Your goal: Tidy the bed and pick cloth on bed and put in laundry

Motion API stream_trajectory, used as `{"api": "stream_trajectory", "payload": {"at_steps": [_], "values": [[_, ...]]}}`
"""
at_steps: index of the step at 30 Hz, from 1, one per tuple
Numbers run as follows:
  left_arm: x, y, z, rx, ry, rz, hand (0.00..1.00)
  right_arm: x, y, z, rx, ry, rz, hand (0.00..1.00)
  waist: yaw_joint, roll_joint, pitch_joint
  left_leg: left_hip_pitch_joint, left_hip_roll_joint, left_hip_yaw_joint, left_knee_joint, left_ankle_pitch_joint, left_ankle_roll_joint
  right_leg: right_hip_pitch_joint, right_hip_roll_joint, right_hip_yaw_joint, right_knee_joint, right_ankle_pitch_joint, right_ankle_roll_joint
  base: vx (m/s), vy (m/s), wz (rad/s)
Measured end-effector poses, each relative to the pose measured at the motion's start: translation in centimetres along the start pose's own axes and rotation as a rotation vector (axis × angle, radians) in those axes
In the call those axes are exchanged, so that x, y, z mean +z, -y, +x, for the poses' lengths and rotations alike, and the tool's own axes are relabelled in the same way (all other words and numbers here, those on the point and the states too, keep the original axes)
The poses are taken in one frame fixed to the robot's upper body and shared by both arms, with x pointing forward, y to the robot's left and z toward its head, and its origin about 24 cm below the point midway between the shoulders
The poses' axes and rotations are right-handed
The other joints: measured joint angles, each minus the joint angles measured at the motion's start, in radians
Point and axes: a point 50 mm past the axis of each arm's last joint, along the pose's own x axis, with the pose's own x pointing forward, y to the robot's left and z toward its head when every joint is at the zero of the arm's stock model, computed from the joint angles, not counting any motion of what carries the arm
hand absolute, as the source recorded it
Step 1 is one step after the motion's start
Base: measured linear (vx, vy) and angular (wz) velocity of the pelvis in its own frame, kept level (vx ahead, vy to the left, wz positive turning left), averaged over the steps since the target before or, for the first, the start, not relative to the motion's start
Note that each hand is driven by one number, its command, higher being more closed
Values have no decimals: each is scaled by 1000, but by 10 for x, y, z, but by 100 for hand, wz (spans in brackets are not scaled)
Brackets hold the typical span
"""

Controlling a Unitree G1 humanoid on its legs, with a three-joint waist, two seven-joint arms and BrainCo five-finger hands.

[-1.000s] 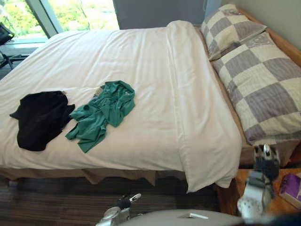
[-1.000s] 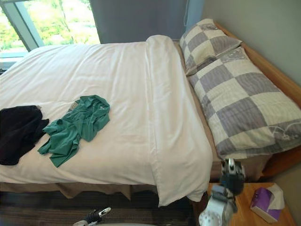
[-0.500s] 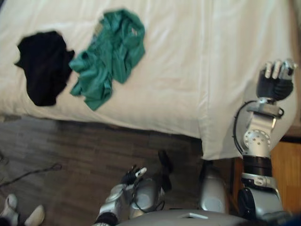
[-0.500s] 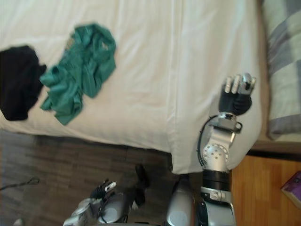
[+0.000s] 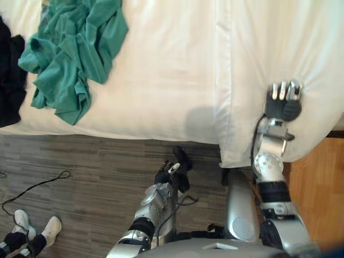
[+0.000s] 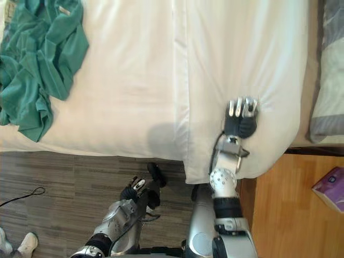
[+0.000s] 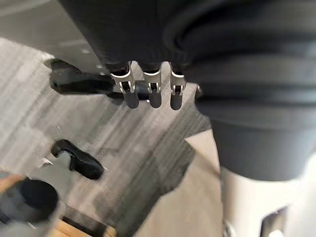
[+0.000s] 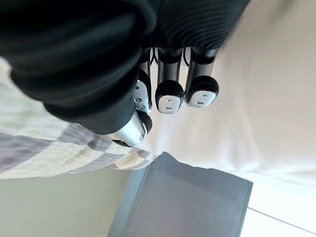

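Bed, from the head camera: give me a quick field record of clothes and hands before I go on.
green cloth: crumpled on the bed, near its floor-side edge
black cloth: beside it, to the robot's left
right hand: over the folded end of the white duvet, fingers curled, holding nothing
left hand: low over the floor, relaxed, empty
laundry step: not begun

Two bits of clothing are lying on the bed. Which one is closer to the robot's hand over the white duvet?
The green garment: it lies nearer the right hand than the black garment, which sits beyond it at the view's left edge.
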Motion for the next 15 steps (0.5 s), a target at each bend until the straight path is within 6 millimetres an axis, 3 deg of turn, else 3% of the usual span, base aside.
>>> {"api": "stream_trajectory", "payload": {"at_steps": [4,7,8,9,12,13,15], "values": [[5,7,3,-20,11,4,0,19,38,-30,-178,11,-54,100,-20,-31,-14,48,26,32,23,-49,5,67,25,8,-59,28,6,50,46,-29],[5,7,4,-19,6,-10,0,36,91,-80,-539,21,-108,100,-12,-46,-23,103,37,54,22,-85,2,122,38,13,-82,34,9,25,53,-23],[5,7,4,-19,5,-12,0,41,107,-105,-677,11,-128,100,-10,-47,-23,118,36,58,20,-93,0,136,38,14,-86,34,9,25,69,-19],[4,5,3,-13,-3,-15,0,47,120,-134,-807,-5,-148,0,-10,-47,-25,137,35,62,14,-103,-2,153,39,14,-91,33,10,21,96,-24],[-7,-5,0,23,-56,-21,0,55,130,-197,-1033,-84,-211,0,-15,-50,-68,194,23,87,-24,-109,-1,190,36,5,-98,34,14,17,63,-17],[-16,-13,-5,46,-93,-12,0,58,133,-218,-1111,-204,-307,0,-15,-49,-102,228,17,84,-43,-108,-2,221,35,-3,-102,33,16,52,38,0],[-28,-25,-13,78,-138,20,0,55,136,-240,-1163,-469,-496,0,-14,-51,-153,272,11,72,-71,-101,-9,269,34,-32,-112,33,17,64,21,23]]}}
